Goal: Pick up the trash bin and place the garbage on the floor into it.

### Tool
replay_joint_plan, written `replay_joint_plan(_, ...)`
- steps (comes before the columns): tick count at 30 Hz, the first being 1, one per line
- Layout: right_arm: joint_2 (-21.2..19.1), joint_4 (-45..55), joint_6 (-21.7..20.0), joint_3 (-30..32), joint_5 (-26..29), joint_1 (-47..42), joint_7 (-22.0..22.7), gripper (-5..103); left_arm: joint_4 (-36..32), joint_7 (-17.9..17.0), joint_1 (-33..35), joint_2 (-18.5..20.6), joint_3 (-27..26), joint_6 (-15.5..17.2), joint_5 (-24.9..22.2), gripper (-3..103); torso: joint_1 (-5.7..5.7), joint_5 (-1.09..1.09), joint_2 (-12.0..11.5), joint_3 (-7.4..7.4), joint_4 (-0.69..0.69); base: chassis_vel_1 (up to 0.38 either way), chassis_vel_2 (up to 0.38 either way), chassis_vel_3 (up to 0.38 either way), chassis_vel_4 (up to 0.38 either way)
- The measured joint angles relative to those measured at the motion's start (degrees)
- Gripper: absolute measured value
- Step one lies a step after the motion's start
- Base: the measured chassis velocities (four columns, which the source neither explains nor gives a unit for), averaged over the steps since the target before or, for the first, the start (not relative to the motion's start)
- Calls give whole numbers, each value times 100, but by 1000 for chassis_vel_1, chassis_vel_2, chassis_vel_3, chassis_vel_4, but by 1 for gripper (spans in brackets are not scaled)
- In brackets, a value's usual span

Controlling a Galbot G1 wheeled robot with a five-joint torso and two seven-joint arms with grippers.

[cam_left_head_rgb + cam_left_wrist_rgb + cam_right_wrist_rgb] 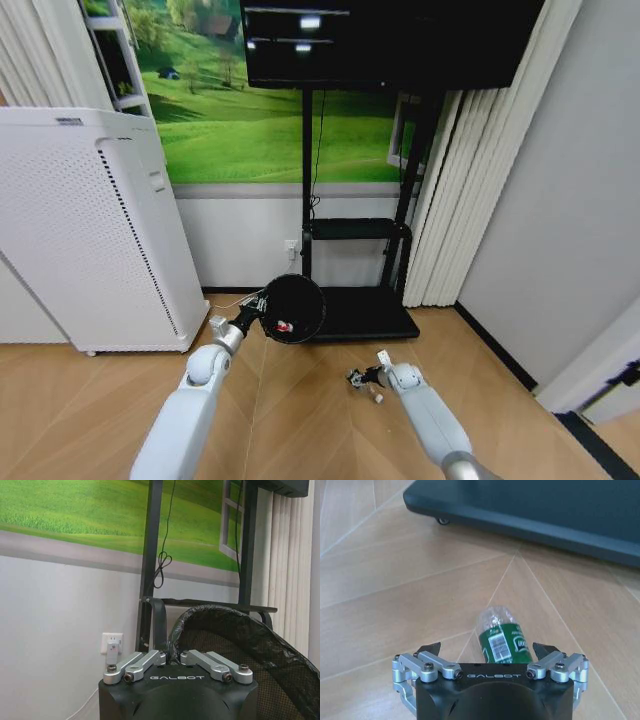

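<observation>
My left gripper (257, 304) is shut on the rim of the black trash bin (293, 308) and holds it off the floor, tilted so its mouth faces me. One red-and-white piece of garbage (285, 326) lies inside. In the left wrist view the left gripper (172, 656) pinches the bag-lined rim of the bin (240, 645). A small clear bottle (501, 639) with a green label lies on the wood floor. My right gripper (487, 649) is open low over it, a finger on each side. From the head view, the right gripper (362, 378) is at the bottle (373, 391).
A tall white perforated appliance (90, 230) stands at the left. The black TV stand's base (365, 315) (530, 510) lies just beyond the bottle. Curtains (450, 200) hang at the right. A wall outlet (112, 645) is behind the bin.
</observation>
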Motion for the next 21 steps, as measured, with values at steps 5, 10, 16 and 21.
replay_joint_plan(5, 87, -247, 111, 80, -226, 81, 60, 100, -19, -6, 15, 41, -21, 9, -18, 7, 0, 1, 0, 0, 1, 0, 0, 0, 0)
replay_joint_plan(10, 160, -446, 226, 215, -489, 147, 78, 100, -39, -10, 28, 69, -33, 11, -34, 7, 0, 1, 0, 0, 0, 0, 0, 0, 0)
replay_joint_plan(16, 247, -578, 226, 377, -822, 178, 112, 100, -61, -77, 42, 122, -39, 51, -87, 7, 0, 1, 0, 0, 0, 0, 0, 0, 0)
replay_joint_plan(21, 297, -595, 206, 452, -927, 177, 218, 103, -61, -79, 38, 141, -69, 69, -115, 7, 0, 0, 0, 0, 1, 0, 0, 0, 0)
